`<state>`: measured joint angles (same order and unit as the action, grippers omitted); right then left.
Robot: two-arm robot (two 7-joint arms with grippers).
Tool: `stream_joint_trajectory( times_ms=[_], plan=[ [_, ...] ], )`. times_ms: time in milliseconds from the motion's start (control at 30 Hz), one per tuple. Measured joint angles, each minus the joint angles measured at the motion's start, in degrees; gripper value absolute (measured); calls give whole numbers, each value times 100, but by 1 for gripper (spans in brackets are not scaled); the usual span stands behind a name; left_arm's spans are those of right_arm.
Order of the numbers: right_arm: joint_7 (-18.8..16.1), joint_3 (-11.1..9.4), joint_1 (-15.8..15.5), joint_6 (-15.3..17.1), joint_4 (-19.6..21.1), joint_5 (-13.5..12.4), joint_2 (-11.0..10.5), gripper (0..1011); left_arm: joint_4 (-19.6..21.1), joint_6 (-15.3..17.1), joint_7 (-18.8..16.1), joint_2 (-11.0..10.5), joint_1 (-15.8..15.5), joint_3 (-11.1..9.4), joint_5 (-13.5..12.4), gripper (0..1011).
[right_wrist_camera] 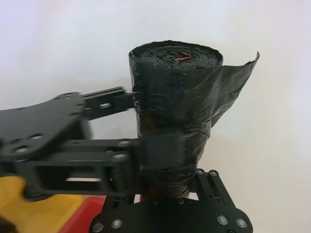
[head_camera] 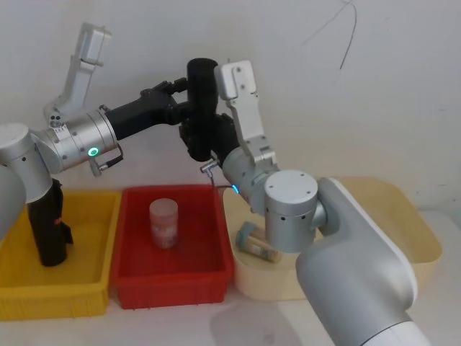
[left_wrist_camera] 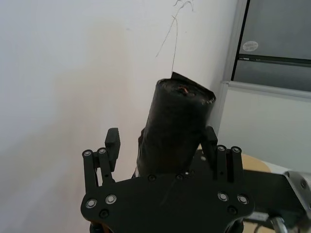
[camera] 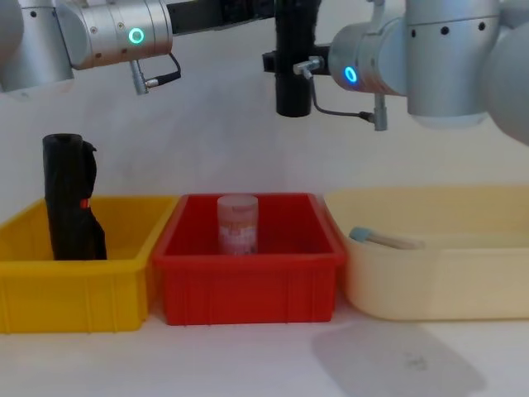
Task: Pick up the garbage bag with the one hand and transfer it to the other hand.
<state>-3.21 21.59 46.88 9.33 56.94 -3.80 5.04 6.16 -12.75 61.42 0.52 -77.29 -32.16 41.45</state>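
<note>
Bag [head_camera: 202, 97] upright above the red bin [head_camera: 137, 277], long axis vertical. Your left gripper [head_camera: 189, 108] is open around its middle; right gripper [head_camera: 210, 148] closes lower down, both arms equally near.

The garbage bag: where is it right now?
The garbage bag hangs upright in mid-air above the red bin, between the left gripper and right gripper.

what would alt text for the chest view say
An upright black plastic garbage bag roll hangs in the air between the green-ringed left arm's claw and the blue-ringed right arm's claw, above a red plastic bin holding a jar.
</note>
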Motion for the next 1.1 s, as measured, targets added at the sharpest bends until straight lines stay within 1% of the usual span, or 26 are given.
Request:
stream_joint_trajectory(
  times_ms=[300, 533, 600, 767, 833, 867, 933, 1100],
  plan=[
    [199, -175, 46, 51, -56, 47, -74, 510, 0, 0, -1, 0, 0, 0, 0, 1002],
    [337, -336, 52, 148, -46, 83, -184, 510, 0, 0, -1, 0, 0, 0, 0, 1002],
    [384, -411, -6, 218, 78, 91, -258, 510, 0, 0, -1, 0, 0, 0, 0, 1002],
    [418, -500, -136, 335, 362, 98, -361, 510, 0, 0, -1, 0, 0, 0, 0, 1002],
    [433, -554, -278, 431, 683, 109, -453, 510, 0, 1, -1, 0, 0, 0, 1, 1002],
    [433, -554, -278, 431, 683, 109, -453, 510, 0, 1, -1, 0, 0, 0, 1, 1001],
    [435, -589, -411, 539, 992, 133, -543, 510, 0, 0, -1, 0, 0, 0, 1, 1001],
    [434, -630, -600, 681, 1415, 175, -675, 510, 0, 0, 0, 0, 0, 0, 0, 1001]
  ],
)
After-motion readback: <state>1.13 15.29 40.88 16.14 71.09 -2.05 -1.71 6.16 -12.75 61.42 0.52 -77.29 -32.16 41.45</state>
